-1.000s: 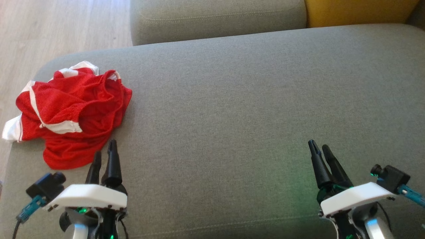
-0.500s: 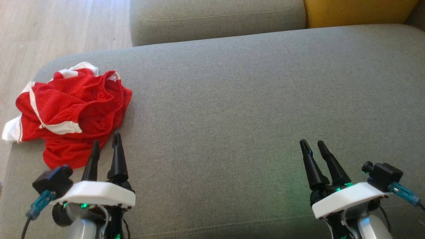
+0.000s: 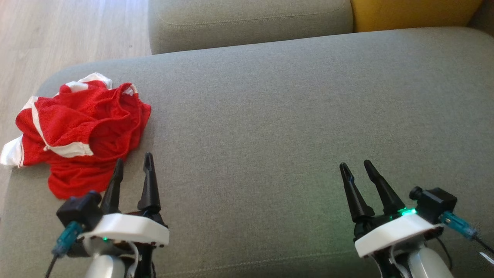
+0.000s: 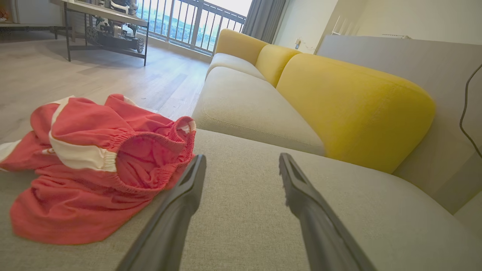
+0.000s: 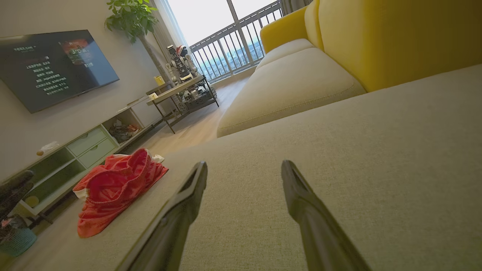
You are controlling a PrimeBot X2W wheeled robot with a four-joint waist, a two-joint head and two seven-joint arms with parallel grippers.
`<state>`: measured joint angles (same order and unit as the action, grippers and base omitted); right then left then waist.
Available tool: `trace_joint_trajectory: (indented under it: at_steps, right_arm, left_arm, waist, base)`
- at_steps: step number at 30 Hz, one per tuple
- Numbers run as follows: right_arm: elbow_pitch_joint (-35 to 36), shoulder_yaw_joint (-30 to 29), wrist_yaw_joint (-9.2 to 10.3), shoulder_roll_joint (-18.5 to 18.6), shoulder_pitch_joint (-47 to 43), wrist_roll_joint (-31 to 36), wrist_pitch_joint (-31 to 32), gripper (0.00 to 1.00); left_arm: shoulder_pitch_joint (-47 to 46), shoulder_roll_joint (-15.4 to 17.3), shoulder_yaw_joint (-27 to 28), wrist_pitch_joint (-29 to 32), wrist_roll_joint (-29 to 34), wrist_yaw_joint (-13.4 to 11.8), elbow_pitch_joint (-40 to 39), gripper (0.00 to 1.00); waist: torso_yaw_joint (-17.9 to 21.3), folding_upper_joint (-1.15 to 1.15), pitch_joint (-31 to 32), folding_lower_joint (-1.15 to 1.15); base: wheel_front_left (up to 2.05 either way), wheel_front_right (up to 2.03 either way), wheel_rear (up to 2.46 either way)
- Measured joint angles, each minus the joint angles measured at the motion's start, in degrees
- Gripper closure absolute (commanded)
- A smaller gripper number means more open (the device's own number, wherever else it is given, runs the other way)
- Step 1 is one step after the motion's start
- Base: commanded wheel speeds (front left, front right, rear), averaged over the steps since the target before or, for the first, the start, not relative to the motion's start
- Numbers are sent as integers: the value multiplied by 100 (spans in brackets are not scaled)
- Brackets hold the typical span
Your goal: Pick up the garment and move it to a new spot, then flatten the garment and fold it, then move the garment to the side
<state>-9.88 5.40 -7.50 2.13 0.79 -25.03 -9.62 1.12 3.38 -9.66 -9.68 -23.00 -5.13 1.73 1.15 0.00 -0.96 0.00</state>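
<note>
The crumpled red mesh garment with white trim [image 3: 77,131] lies bunched at the left end of the grey fabric sofa seat [image 3: 270,116], one white corner at the seat's edge, and has not been lifted. Over the last second the left gripper [image 3: 133,161] has advanced. Its fingers are spread wide and empty, just beside the garment's near edge. The right gripper [image 3: 355,165], likewise spread and empty, has drifted inward, well apart from the cloth. Assessment: approach under way, pick-up pending.

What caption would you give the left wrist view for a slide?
Open left gripper poised beside a crumpled red garment on a grey sofa cushion.
</note>
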Motion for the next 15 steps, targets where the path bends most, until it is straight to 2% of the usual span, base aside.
trace_joint_trajectory:
  at_steps: [15]
  right_arm:
    - [118,64,0,7,104,1054,-245,0]
  left_arm:
    - [119,-2,-149,-235,934,-35,-74,0]
  waist:
    - [-23,0,-15,0]
  base:
    - [0,0,0]
